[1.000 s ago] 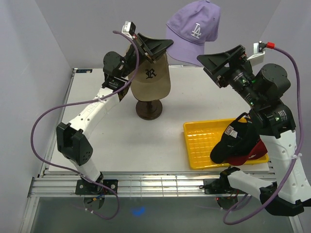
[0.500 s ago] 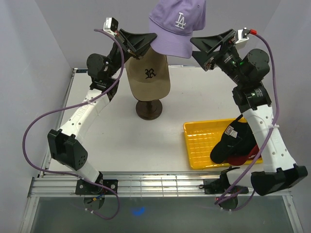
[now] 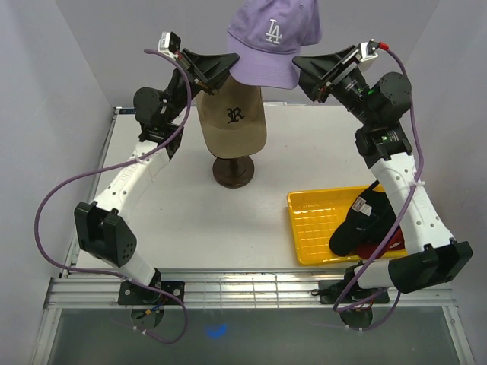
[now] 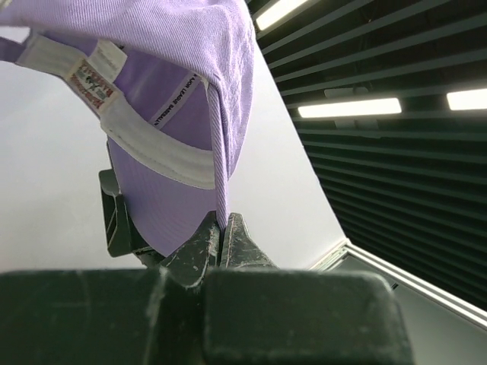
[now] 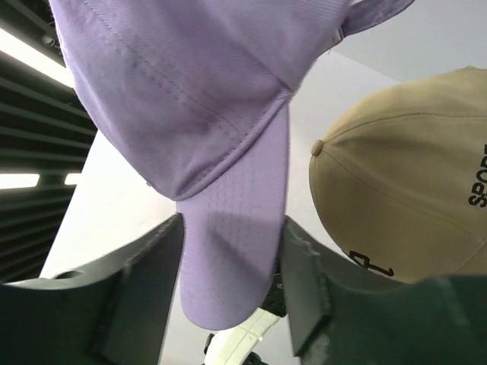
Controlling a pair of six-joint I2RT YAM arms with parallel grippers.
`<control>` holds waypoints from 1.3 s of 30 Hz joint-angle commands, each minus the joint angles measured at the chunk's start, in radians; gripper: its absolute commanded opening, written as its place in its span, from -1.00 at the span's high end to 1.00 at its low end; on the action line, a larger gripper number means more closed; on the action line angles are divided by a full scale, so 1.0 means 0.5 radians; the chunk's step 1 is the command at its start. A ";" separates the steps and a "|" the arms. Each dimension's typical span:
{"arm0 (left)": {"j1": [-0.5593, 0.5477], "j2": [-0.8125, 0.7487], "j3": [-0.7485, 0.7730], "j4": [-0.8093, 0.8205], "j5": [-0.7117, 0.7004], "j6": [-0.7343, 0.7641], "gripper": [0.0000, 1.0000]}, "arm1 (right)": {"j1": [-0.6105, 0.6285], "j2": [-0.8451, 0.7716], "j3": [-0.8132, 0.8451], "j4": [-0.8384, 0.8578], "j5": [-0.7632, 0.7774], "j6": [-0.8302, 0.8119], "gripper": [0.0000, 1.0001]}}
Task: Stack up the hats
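Left gripper (image 4: 221, 226) pinches the lavender cap (image 3: 272, 34) at its back edge, plain only from its wrist; right gripper (image 5: 232, 232), jaws half spread, is closing on the brim (image 5: 228, 281).

Top view: evenly lit, sharp, soft shadows.
Left wrist: glare noted from strip lights (image 4: 350, 107), upper right.
Right wrist: similar glare, left edge.

White table (image 3: 190, 220), grey walls (image 3: 46, 91), ceiling strip lights (image 4: 350, 107).

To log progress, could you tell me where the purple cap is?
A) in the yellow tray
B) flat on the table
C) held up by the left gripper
C: the purple cap hangs between the left gripper and the right gripper, above the tan cap.
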 commanded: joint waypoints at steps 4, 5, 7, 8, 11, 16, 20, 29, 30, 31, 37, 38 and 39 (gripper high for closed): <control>0.080 -0.147 -0.074 0.136 -0.001 -0.053 1.00 | 0.045 -0.020 0.008 0.199 -0.073 0.069 0.06; 0.086 -0.153 -0.084 0.143 0.002 -0.059 1.00 | 0.048 -0.017 0.011 0.193 -0.070 0.069 0.10; 0.104 -0.168 -0.114 0.146 0.008 -0.063 1.00 | 0.057 -0.002 0.027 0.184 -0.070 0.068 0.18; 0.117 -0.190 -0.126 0.143 0.008 -0.063 1.00 | 0.060 0.008 0.036 0.168 -0.070 0.069 0.25; 0.141 -0.220 -0.188 0.137 0.024 -0.069 1.00 | 0.076 0.084 0.152 0.122 -0.086 0.059 0.40; 0.218 -0.309 -0.341 0.121 0.033 -0.099 1.00 | 0.121 0.323 0.474 -0.061 -0.122 0.035 0.57; 0.282 -0.362 -0.452 0.112 0.030 -0.130 1.00 | 0.158 0.529 0.747 -0.169 -0.165 0.035 0.68; 0.307 -0.487 -0.645 0.066 0.027 -0.112 1.00 | 0.186 0.594 0.687 -0.234 -0.217 0.013 0.76; 0.310 -0.503 -0.682 0.060 0.027 -0.106 1.00 | 0.183 0.579 0.659 -0.234 -0.221 0.004 0.77; 0.310 -0.518 -0.700 0.036 0.027 -0.078 1.00 | 0.186 0.572 0.616 -0.234 -0.224 -0.005 0.77; 0.319 -0.613 -0.854 0.029 0.033 -0.035 1.00 | 0.189 0.578 0.603 -0.329 -0.273 -0.088 0.79; 0.319 -0.622 -0.866 0.032 0.039 -0.032 1.00 | 0.189 0.575 0.585 -0.338 -0.291 -0.100 0.79; 0.319 -0.644 -0.878 0.032 0.042 -0.032 1.00 | 0.189 0.572 0.567 -0.335 -0.294 -0.106 0.80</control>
